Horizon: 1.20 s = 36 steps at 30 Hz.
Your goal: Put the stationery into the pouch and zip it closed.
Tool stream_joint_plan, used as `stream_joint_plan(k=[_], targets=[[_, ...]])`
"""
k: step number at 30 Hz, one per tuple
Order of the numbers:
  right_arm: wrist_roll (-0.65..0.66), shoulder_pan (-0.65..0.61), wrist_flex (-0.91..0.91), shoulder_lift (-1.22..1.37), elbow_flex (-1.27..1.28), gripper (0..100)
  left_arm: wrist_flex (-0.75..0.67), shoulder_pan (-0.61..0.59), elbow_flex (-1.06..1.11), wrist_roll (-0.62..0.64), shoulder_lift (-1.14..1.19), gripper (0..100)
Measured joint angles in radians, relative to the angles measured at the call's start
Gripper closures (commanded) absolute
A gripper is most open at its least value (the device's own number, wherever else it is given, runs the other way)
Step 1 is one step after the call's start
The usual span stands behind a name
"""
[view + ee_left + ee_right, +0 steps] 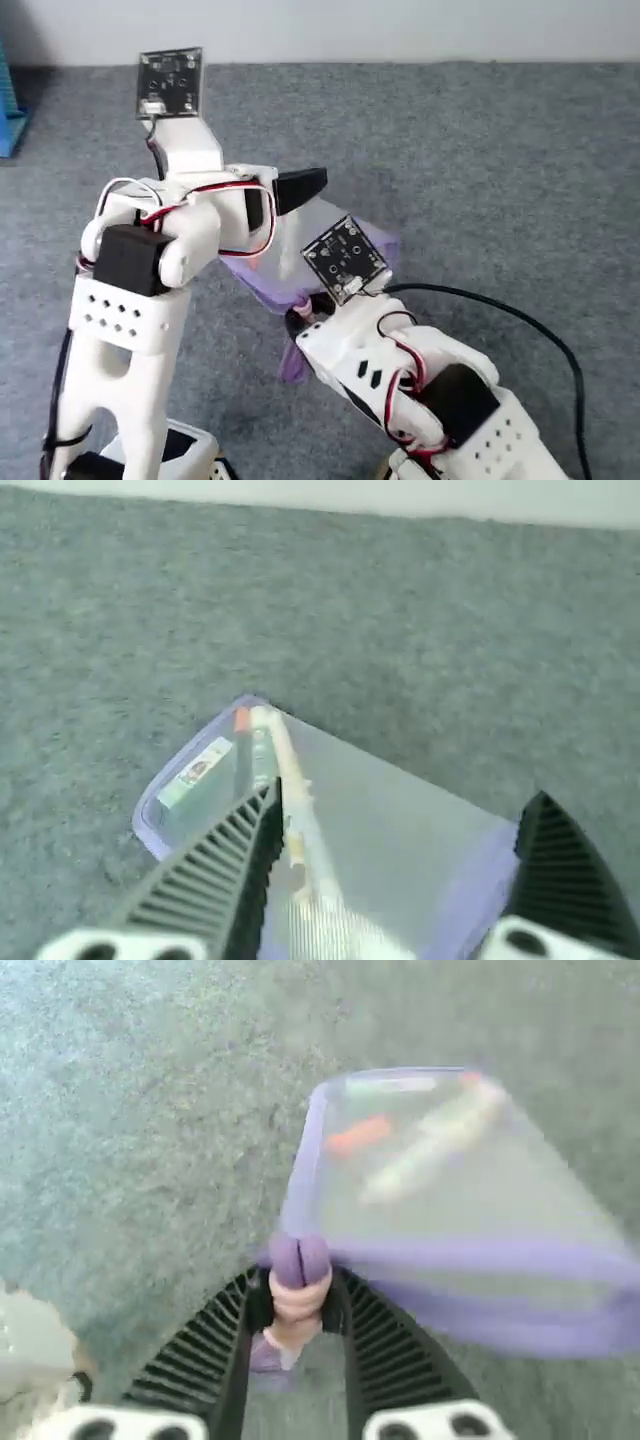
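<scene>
A translucent purple pouch [262, 275] is held up over the grey carpet between my two arms. Stationery shows through it: a white pen [285, 770], a green-labelled item [195, 772] and an orange-tipped piece [357, 1135]. My right gripper [298, 1295] is shut on the purple and pink pull tab [298, 1260] at the pouch's [450, 1200] near end; in the high view it sits at the pouch's front corner [300, 315]. My left gripper [400, 800] hangs open above the pouch [430, 840], one finger [230, 850] over the pens. Its black fingertip [300, 185] shows over the pouch's far side.
Grey carpet [500, 150] spreads all around the pouch, with free room at the right and the back. A blue object [10, 110] stands at the far left edge. A black cable [500, 310] trails from the right arm.
</scene>
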Motion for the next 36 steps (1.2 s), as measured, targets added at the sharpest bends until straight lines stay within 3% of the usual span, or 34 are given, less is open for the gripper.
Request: stream_joint_plan(k=[6,14,18,22,29,36], targets=[[0.000,0.023,0.006,-0.025,-0.002,99.1,0.115,-0.066,-0.037,-0.021,-0.040,65],[0.118,0.155,-0.061,-0.026,-0.011,99.1,0.327,-0.207,-0.035,-0.362,-0.152,64],[0.187,0.169,-0.098,-0.026,-0.026,99.1,0.333,-0.190,0.069,-0.519,-0.261,64],[0.232,0.167,-0.104,-0.026,-0.026,99.1,0.331,-0.133,0.238,-0.565,-0.370,64],[0.250,0.167,-0.104,-0.026,-0.026,99.1,0.064,-0.091,0.595,-0.575,-0.514,65],[0.262,0.167,-0.104,-0.026,-0.026,99.1,-0.219,-0.014,0.819,-0.574,-0.537,74]])
